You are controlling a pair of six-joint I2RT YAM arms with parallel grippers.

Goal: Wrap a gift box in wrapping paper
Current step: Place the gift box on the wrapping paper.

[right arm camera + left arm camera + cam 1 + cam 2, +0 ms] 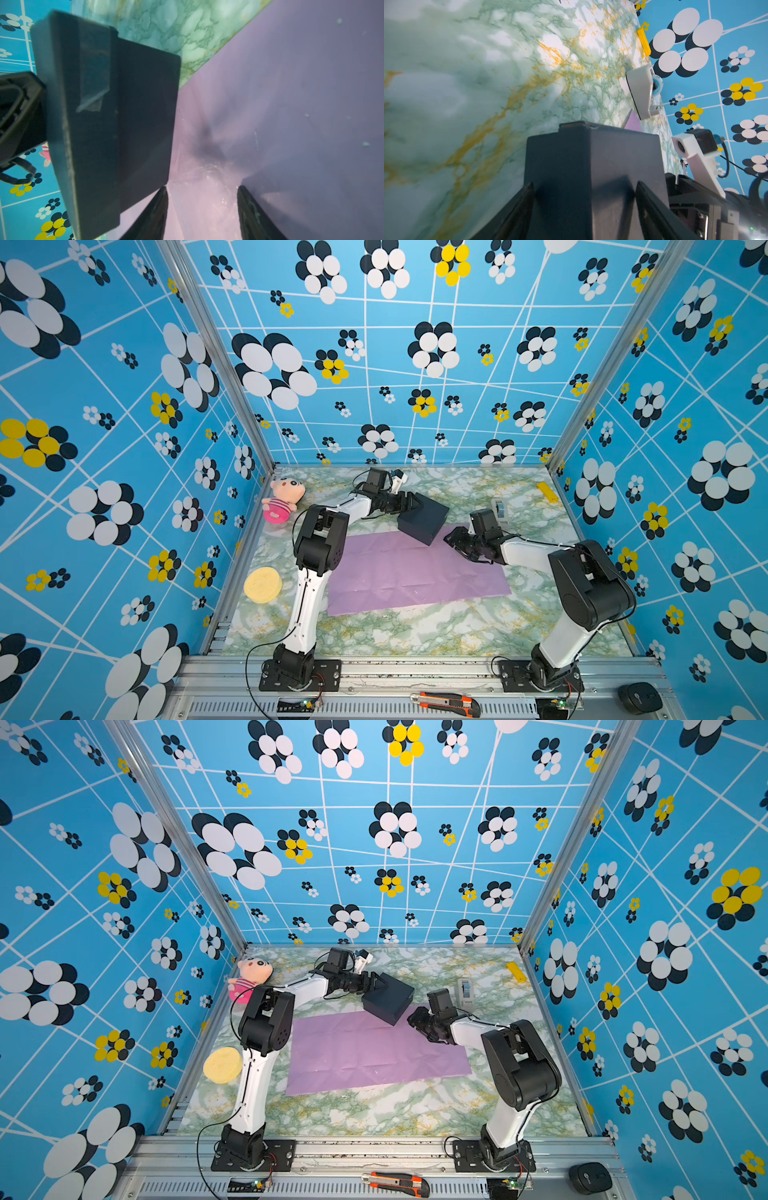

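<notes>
The left gripper [411, 505] was closing on the small matte black cardboard gift box [424, 517]; in the left wrist view its two black fingers [525, 199] stood wide apart in front of the gift box [591, 155], either side of its corner edge, not yet gripping it. The box was at the far edge of the large, creased lilac sheet of wrapping paper [415, 572], which lay flat in the middle of the green-and-gold marbled tabletop [415, 635]; in both top views the box's near corner overlapped the sheet's far edge; whether that corner touched the paper could not be told. A strip of clear tape [93, 72] showed on one side of the box.

The right gripper [455, 542] sat low over the far right corner of the paper, just right of the box and apart from it; in the right wrist view its fingers [160, 207] stood parted, with only rumpled lilac sheet in the gap between them; it gripped nothing, and whether the fingertips touched the paper could not be told.

A grey tape dispenser [500, 508] stood just beyond the right gripper; a pink-striped plush doll [282, 499] lay at the far left; a round yellow sponge [262, 584] lay left of the paper.
</notes>
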